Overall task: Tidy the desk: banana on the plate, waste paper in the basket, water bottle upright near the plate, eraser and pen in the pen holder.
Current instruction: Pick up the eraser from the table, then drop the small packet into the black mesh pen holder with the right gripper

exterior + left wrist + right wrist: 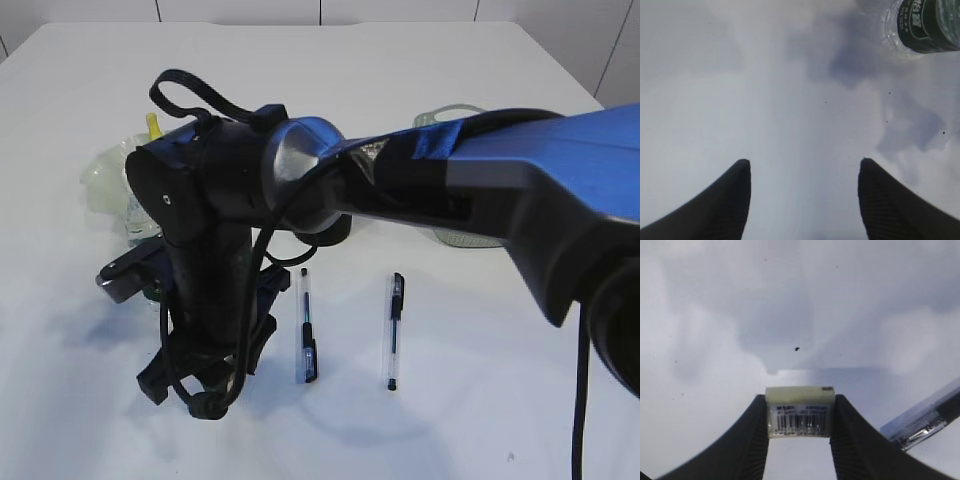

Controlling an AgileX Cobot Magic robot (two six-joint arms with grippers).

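Nearest your lens in the exterior view, the blue right arm (540,190) sweeps across from the right and bends down over the left half of the tabletop (450,90), its right gripper (799,415) low at the surface; the right wrist view shows those jaws clamped on the eraser (800,411), barcode sleeve facing you, held across its short side just above the tabletop. The pen holder (465,236) sits well behind and to the right, mostly hidden by the arm, so your next carry runs back toward the right. Two pens (307,325) lie just right of the jaws, long axes running toward you. The left gripper (804,200) hovers with jaws apart and empty, the water bottle (927,22) off to its upper right
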